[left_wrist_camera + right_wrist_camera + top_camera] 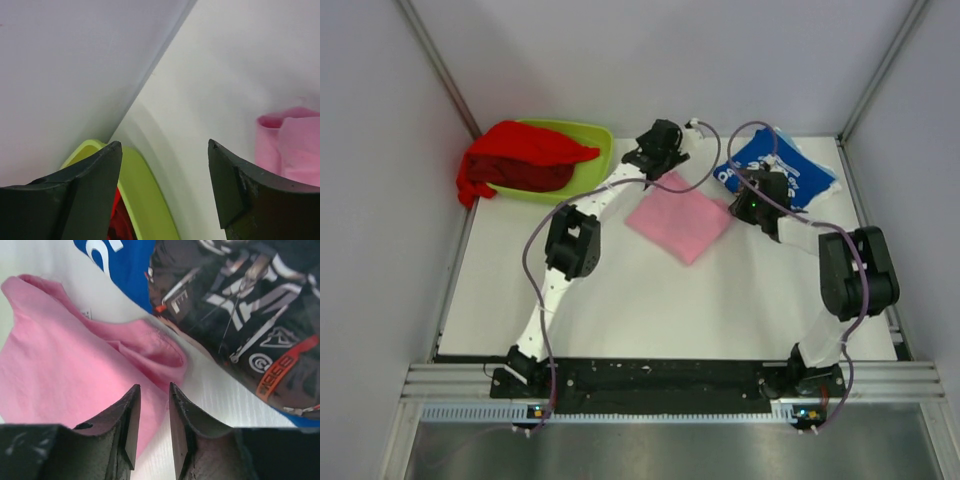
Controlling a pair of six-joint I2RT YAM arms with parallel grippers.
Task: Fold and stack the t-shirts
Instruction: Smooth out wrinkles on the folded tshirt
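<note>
The light pink t-shirt [678, 222] lies folded in the middle of the table. The royal blue t-shirt [782, 168] with its dark graphic lies at the back right, just beyond the pink one. The red t-shirt [525, 157] is heaped in the lime-green tray [600, 140] at the back left. My left gripper [650, 152] hovers by the pink shirt's far corner, wide open and empty [165, 144]. My right gripper [748, 204] is over the pink shirt's right edge [75, 375], its jaws a narrow gap apart with nothing between them [154, 386]. The blue shirt's graphic [240, 305] lies just beyond.
Grey walls close in the table on the left, back and right. The tray's rim [145, 200] and the red cloth [119, 220] show in the left wrist view, with the pink shirt's fold [292, 145] at the right. The arm bases stand at the near edge.
</note>
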